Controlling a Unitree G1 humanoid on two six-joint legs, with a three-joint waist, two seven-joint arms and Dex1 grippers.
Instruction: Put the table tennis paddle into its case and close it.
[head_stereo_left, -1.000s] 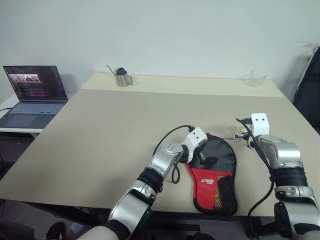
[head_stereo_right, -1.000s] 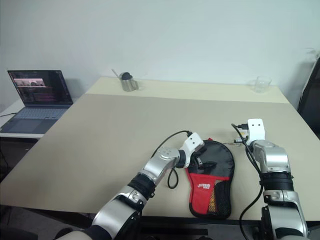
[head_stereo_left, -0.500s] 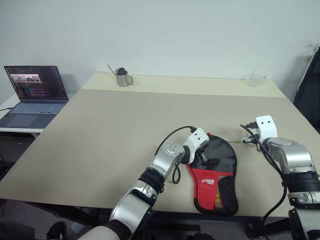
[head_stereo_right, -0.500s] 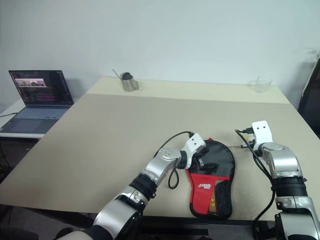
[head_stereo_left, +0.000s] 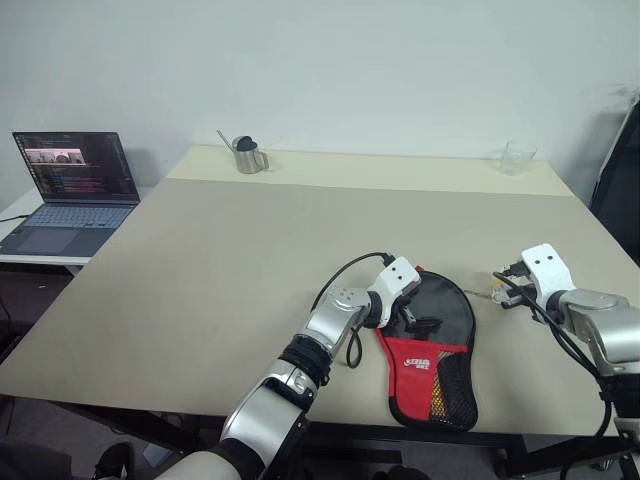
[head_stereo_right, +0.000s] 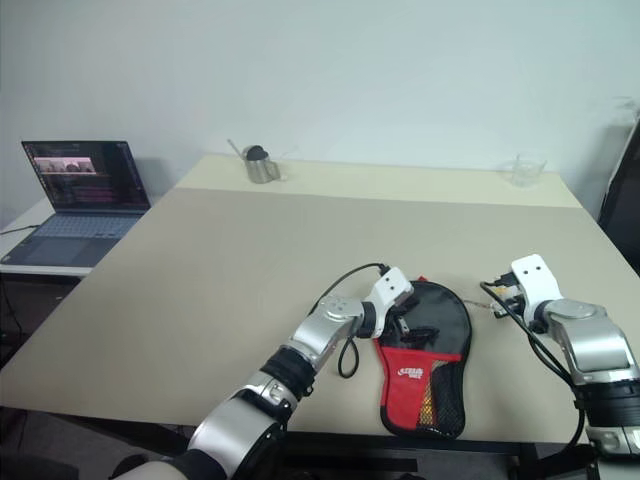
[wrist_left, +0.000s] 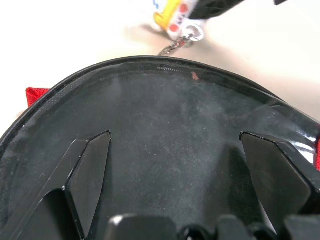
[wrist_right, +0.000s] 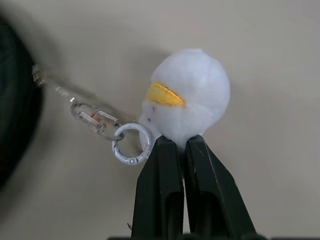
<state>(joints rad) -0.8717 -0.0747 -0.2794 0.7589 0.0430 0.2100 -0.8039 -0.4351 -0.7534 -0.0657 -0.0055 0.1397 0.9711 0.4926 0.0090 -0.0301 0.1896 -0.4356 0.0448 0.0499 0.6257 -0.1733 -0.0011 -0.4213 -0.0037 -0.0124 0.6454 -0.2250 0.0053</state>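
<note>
The case (head_stereo_left: 428, 358) lies flat near the table's front edge, its round black end away from me and its red, mesh-panelled end toward me. The table tennis paddle is hidden; something light and orange shows through the mesh. My left gripper (head_stereo_left: 414, 318) stands open over the round black end, its fingers (wrist_left: 90, 170) spread against the fabric. To the right of the case, my right gripper (wrist_right: 181, 145) is shut on a small white plush charm (wrist_right: 187, 100). A thin chain (wrist_right: 95, 120) runs from the charm back to the case's rim.
An open laptop (head_stereo_left: 70, 190) sits on a side table at the far left. A metal jug (head_stereo_left: 245, 155) and a glass cup (head_stereo_left: 515, 157) stand along the table's far edge. A dark chair back (head_stereo_left: 622, 170) rises at the right.
My right gripper, still shut on the charm, has drawn right and back toward me, away from the case. The left gripper and the case have stayed put.
</note>
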